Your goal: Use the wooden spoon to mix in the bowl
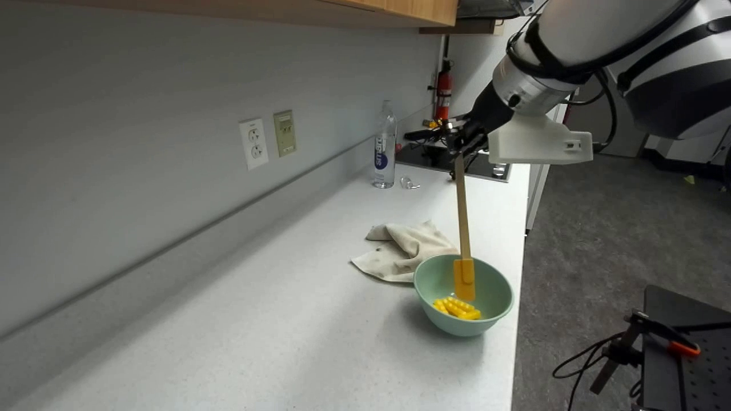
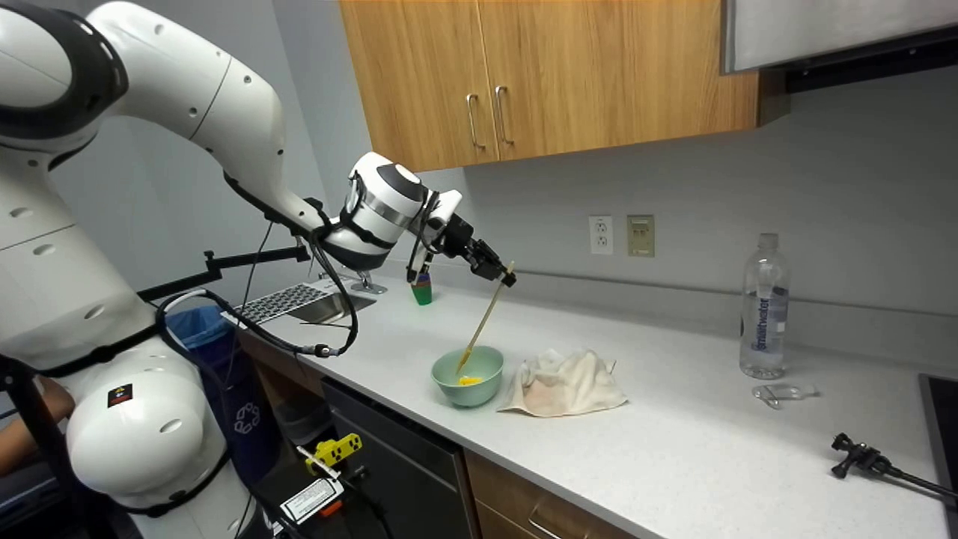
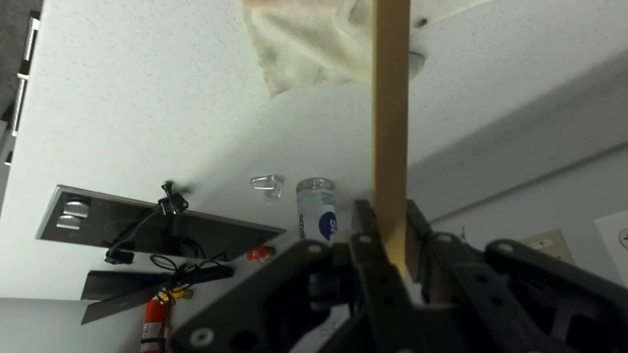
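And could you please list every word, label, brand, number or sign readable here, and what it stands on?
"smartwater": clear plastic bottle.
Recycling sign: dark blue plastic bin.
Too small to read: white label on red fire extinguisher; dark square sticker on white robot arm; white rectangular label below it.
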Controlling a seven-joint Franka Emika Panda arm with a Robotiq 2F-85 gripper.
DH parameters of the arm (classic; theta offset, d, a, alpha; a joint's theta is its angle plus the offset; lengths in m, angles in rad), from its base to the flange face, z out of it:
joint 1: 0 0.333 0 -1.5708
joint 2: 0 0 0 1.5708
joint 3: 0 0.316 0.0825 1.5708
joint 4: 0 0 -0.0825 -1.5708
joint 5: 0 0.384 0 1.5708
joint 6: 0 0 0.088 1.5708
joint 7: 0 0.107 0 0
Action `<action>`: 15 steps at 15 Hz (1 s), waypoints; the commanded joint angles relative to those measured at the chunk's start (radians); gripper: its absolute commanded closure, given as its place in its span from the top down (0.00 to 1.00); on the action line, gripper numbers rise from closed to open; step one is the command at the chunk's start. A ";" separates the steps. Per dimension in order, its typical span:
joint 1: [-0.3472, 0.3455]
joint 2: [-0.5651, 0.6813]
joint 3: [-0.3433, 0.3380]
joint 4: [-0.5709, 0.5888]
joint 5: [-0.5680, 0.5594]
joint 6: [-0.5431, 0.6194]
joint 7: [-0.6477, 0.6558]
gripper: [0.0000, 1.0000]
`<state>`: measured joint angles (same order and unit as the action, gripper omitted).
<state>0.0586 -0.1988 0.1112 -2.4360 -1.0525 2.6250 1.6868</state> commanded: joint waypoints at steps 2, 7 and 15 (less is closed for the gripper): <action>0.000 -0.055 0.037 -0.051 -0.078 0.018 0.092 0.04; -0.008 -0.018 0.043 -0.052 -0.083 0.025 0.096 0.04; -0.012 0.082 0.047 -0.027 -0.227 0.014 0.193 0.04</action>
<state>0.0585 -0.1567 0.1522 -2.4886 -1.1987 2.6250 1.8021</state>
